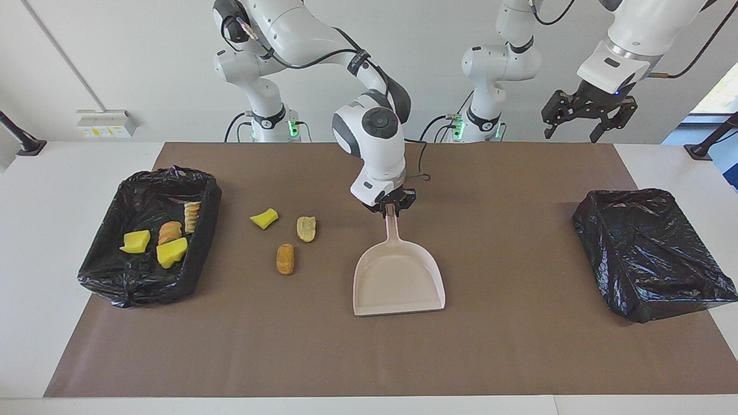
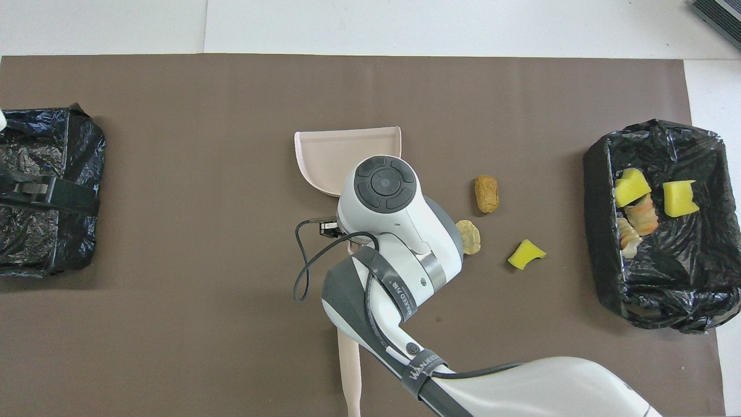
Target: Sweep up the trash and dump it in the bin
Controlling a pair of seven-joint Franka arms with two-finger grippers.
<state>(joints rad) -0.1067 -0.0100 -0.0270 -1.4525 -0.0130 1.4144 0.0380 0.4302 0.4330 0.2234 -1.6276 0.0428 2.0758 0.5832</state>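
Observation:
My right gripper [image 1: 391,206] is shut on the handle of the beige dustpan [image 1: 398,282], which sits empty at the middle of the brown mat with its mouth turned away from the robots. Three pieces of trash lie on the mat beside it, toward the right arm's end: a yellow chunk [image 1: 264,218], a tan piece [image 1: 306,228] and an orange-brown piece [image 1: 285,259]. The black-lined bin [image 1: 203,242] at that end holds several more scraps [image 1: 172,252]. My left gripper [image 1: 588,118] hangs open, high over the left arm's end, and waits.
A second black-lined bin [image 1: 651,253] stands at the left arm's end of the table. The beige brush handle [image 2: 349,370] lies on the mat near the robots, partly under my right arm. The mat's edge [image 1: 346,395] runs farthest from the robots.

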